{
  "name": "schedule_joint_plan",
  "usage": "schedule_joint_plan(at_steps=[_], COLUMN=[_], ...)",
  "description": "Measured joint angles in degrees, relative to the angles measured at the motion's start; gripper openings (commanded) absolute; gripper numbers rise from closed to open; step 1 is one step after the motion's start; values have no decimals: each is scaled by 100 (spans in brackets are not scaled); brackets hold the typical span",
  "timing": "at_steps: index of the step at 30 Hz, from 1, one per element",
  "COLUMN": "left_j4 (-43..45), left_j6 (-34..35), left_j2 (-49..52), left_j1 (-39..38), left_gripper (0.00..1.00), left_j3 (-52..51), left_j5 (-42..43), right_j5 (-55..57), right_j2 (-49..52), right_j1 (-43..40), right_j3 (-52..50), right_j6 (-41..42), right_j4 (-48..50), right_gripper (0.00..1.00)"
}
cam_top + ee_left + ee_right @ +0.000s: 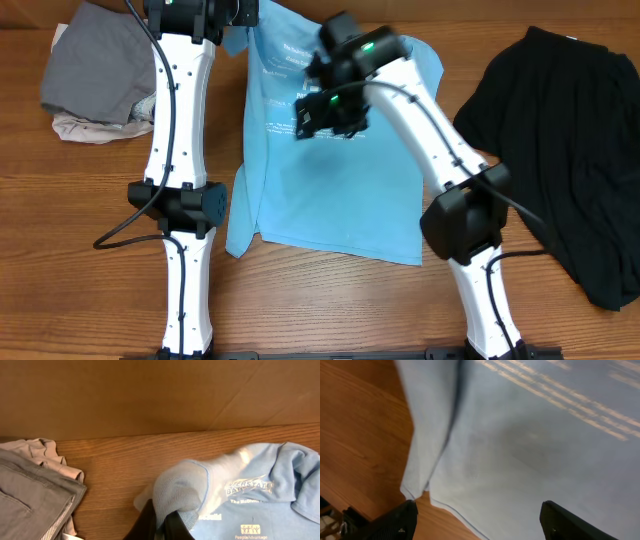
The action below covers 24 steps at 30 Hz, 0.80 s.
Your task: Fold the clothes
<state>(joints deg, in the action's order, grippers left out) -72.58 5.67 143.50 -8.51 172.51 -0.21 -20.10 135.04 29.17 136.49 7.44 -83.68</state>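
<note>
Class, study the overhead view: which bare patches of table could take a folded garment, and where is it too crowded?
Freest: the bare table below the grey clothes, left of the left arm. Also the strip in front of the T-shirt hem, between both arm bases. Crowded: between T-shirt and black garment, where the right arm stands.

I see the light-blue T-shirt (330, 200) lying mostly flat in the middle, print side up, with its top corner bunched up. The black garment (570, 150) lies crumpled well off to its right.
</note>
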Motion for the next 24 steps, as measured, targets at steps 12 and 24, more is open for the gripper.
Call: schedule_joint_plan(at_steps=[12, 24], left_j4=[42, 85], left_j6=[2, 2], left_j2=[13, 13], left_j1=[293, 315], left_gripper=[4, 4], left_j3=[-28, -28], left_j5=[111, 111], right_j5=[2, 758], right_j2=[-9, -11], right_j1=[1045, 2144], right_j3=[-1397, -2533], right_j6=[935, 2398], right_j4=[1777, 3053], right_gripper=[78, 57])
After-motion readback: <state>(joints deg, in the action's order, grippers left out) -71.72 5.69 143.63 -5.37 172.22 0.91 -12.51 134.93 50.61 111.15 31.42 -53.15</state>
